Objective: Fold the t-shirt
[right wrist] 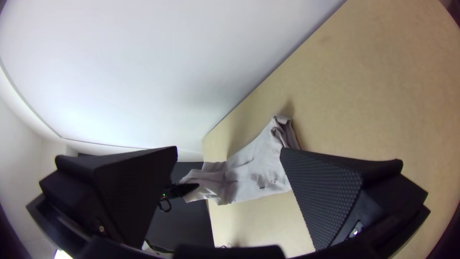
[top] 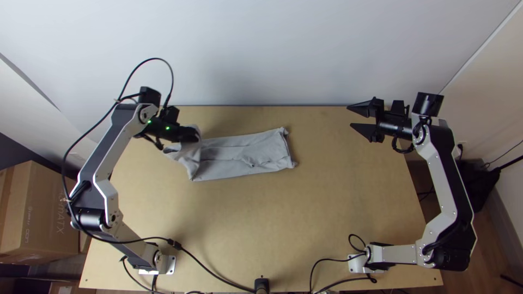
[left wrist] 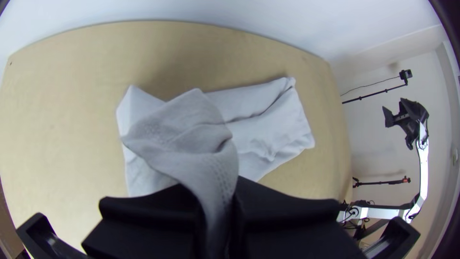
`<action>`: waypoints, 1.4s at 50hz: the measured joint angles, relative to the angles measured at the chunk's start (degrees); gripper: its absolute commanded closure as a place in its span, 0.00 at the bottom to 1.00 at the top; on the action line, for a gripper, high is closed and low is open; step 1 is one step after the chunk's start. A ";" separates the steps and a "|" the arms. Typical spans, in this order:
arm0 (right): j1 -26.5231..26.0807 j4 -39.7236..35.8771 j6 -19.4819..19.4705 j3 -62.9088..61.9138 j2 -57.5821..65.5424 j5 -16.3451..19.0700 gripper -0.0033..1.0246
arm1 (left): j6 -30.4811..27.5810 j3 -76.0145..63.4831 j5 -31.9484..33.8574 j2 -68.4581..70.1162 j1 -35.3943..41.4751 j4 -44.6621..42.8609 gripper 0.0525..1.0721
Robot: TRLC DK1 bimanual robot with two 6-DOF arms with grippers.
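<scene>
The grey t-shirt (top: 239,155) lies as a long narrow folded strip across the upper middle of the table, its left end lifted. At that raised end is my left gripper (top: 190,134); in the left wrist view the left gripper (left wrist: 218,206) is shut on a bunched part of the t-shirt (left wrist: 270,124), which rises between its fingers. My right gripper (top: 355,118) stands open and apart from the cloth, above the table's upper right. The right wrist view shows the right gripper (right wrist: 229,163) with a wide gap, and the t-shirt (right wrist: 254,170) beyond it.
The wooden table (top: 245,223) is bare in front of the cloth and on its right. A white wall (top: 272,54) runs along the far edge. Black cables (top: 212,272) lie along the near edge. A cardboard box (top: 41,215) stands off the table at the left.
</scene>
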State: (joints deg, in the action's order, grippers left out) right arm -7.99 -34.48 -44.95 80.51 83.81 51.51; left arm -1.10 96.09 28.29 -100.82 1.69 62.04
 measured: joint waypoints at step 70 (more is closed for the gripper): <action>0.42 -0.28 2.82 -29.53 -25.07 -5.53 0.04 | 24.44 31.89 -7.80 -27.08 32.52 -20.04 0.04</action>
State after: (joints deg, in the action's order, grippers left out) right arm -7.57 -34.76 -42.13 50.98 58.74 45.98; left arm 23.33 127.98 20.49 -127.90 34.22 42.00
